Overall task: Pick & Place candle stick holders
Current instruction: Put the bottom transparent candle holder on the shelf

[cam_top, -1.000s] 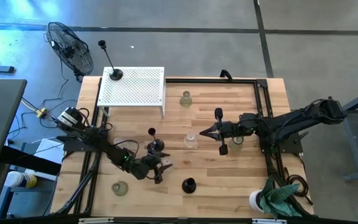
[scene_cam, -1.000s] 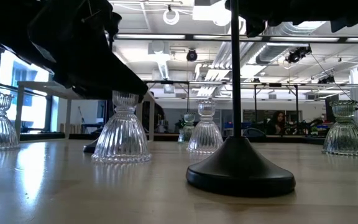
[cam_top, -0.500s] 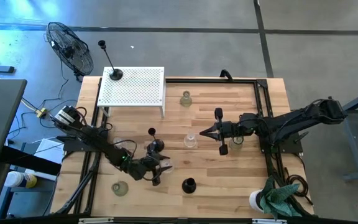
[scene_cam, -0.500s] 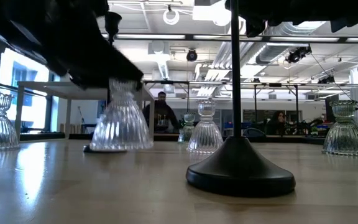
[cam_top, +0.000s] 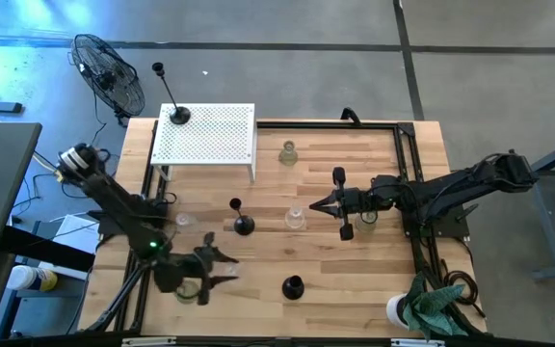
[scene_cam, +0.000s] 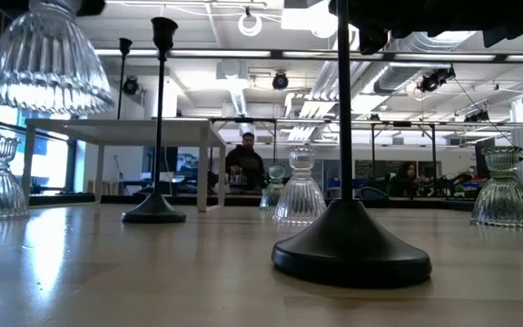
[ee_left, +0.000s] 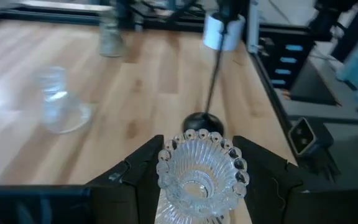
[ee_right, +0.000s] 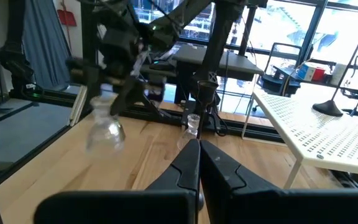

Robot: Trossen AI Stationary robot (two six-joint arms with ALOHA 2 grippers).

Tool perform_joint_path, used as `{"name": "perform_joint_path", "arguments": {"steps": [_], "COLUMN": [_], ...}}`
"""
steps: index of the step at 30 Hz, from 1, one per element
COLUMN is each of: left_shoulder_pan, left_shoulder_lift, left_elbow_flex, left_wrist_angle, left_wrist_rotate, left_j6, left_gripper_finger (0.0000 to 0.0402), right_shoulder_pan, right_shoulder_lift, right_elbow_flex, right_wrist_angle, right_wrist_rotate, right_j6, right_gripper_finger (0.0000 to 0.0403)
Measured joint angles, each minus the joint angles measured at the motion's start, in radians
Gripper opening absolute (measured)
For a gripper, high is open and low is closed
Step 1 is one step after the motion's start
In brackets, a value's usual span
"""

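Note:
My left gripper (cam_top: 220, 268) is shut on a ribbed clear glass candle stick holder (ee_left: 197, 179), held in the air above the table's front left; it hangs high in the low view (scene_cam: 44, 54). Another glass holder (cam_top: 188, 290) stands just beside the gripper on the table. Black holders stand at the middle (cam_top: 243, 226), near the front edge (cam_top: 292, 286) and on the white stand (cam_top: 178, 116). My right gripper (cam_top: 316, 205) is shut and empty at the centre right, between two glass holders.
A white perforated stand (cam_top: 215, 140) takes up the back left. More glass holders stand at the back centre (cam_top: 288, 152) and by the right arm (cam_top: 367, 217). A white cup (cam_top: 396, 310) and green cloth (cam_top: 436, 301) lie at the front right corner. People sit beyond the table.
The left gripper closed on the glass holder, lifted it off the table and carried it left toward the front edge. The right arm has not moved.

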Motion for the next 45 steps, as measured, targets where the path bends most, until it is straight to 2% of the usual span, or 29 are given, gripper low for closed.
{"name": "perform_joint_path", "arguments": {"steps": [4,8,11,14,17,20,25,30,37,45], "left_shoulder_pan": [-0.054,-0.057,-0.034,0.022,0.099,0.18,0.294,0.433,0.734,1.031], "left_shoulder_lift": [-0.116,-0.223,-0.297,-0.376,-0.459,-0.522,-0.574,-0.596,-0.617,-0.594], "left_elbow_flex": [0.0,0.0,0.0,0.0,0.02,0.085,0.208,0.263,0.265,0.221], "left_wrist_angle": [-0.2,-0.401,-0.509,-0.553,-0.575,-0.675,-0.88,-0.992,-1.051,-1.01], "left_wrist_rotate": [-0.14,-0.223,-0.273,-0.276,-0.25,-0.247,-0.292,-0.354,-0.355,-0.251], "left_j6": [-0.114,-0.235,-0.263,-0.226,-0.134,-0.076,-0.057,-0.058,-0.056,-0.025], "left_gripper_finger": [0.017,0.017,0.017,0.017,0.017,0.017,0.0169,0.0169,0.0169,0.0169], "right_shoulder_pan": [0.0,0.0,0.0,0.0,0.0,0.0,0.0,0.0,0.0,0.0], "right_shoulder_lift": [0.0,0.0,0.0,0.0,0.0,0.0,0.0,0.0,0.0,0.0], "right_elbow_flex": [0.0,0.0,0.0,0.0,0.0,0.0,0.0,0.0,0.0,0.0], "right_wrist_angle": [0.0,0.0,0.0,0.0,0.0,0.0,0.0,0.0,0.0,0.0], "right_wrist_rotate": [0.0,0.0,0.0,0.0,0.0,0.0,0.0,0.0,0.0,0.0], "right_j6": [0.0,0.0,0.0,0.0,0.0,0.0,0.0,-0.003,-0.002,-0.003], "right_gripper_finger": [0.0001,0.0002,0.0001,0.0002,0.0001,0.0002,0.0001,0.0001,0.0001,0.0001]}}
